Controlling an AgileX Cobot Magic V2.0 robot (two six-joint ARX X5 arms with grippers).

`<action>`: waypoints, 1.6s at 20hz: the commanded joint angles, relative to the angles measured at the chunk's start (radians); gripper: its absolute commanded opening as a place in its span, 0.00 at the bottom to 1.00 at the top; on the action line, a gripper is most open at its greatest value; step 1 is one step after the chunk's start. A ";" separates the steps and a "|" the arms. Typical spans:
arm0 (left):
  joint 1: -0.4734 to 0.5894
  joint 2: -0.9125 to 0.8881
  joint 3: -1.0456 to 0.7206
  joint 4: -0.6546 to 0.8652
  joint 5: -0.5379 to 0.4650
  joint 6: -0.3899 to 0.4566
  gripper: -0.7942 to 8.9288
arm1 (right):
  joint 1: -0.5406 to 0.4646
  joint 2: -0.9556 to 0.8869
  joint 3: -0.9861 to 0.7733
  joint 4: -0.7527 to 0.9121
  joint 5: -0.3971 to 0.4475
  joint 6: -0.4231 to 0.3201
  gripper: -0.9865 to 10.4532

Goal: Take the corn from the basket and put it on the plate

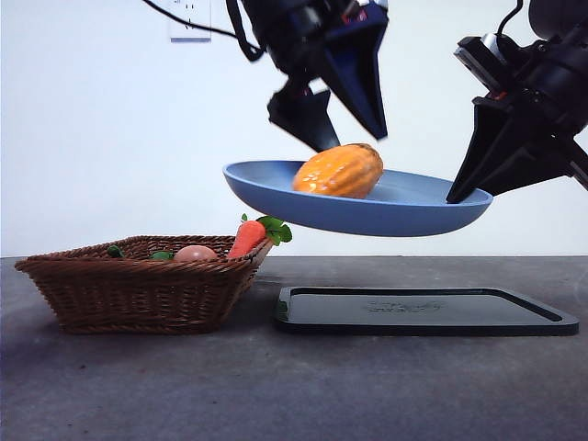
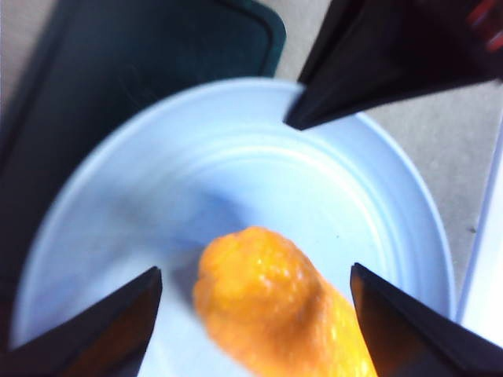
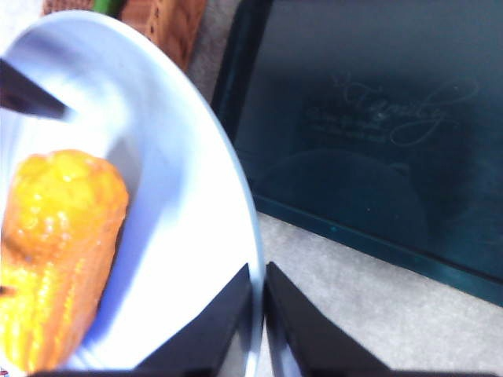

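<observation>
Corn lies on the raised plate, one claw released above it, the other clamped on the rim.

The left gripper is spread wide, its jaws apart either side of the corn without touching it; the cob lies on the blue plate. At the plate's 3 o'clock edge in the front view, the right gripper is clenched on the rim, holding the plate tilted in the air above the black tray. At 8 o'clock below the plate, the wicker basket sits on the table, holding a carrot and a pinkish round item.
</observation>
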 commanded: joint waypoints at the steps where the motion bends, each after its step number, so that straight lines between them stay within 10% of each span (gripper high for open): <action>1: 0.016 0.013 0.104 -0.045 0.001 -0.003 0.48 | -0.003 0.009 0.023 -0.004 0.016 0.011 0.09; 27: 0.138 0.003 0.267 -0.194 0.004 -0.053 0.48 | -0.167 0.519 0.295 0.048 0.087 0.025 0.09; 32: 0.138 0.003 0.267 -0.200 0.004 -0.053 0.48 | -0.167 0.515 0.295 0.036 0.084 0.024 0.27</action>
